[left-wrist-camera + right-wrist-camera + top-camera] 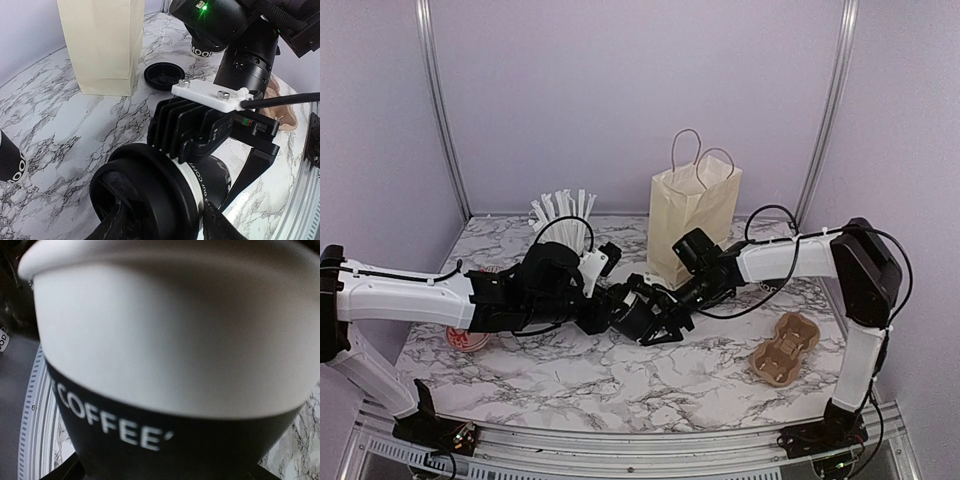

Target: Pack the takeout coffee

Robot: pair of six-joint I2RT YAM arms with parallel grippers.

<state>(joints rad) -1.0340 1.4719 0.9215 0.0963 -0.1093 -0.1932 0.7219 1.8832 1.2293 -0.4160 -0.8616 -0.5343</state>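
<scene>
Top external, marble table [570, 380], lilac walls [620, 100], left gripper [164, 227] clasping takeout coffee [175, 340], right gripper [668, 325] astride it, grip unclear

My left arm [410, 293] lies low, stretched rightward; my right arm [790, 258] folds at a raised elbow and reaches leftward and down; both wrists meet at centre; the left gripper [618, 308] pinches the cup [640, 316] from both sides; the right gripper [668, 324] straddles the same cup, whether clamped I cannot tell.
</scene>
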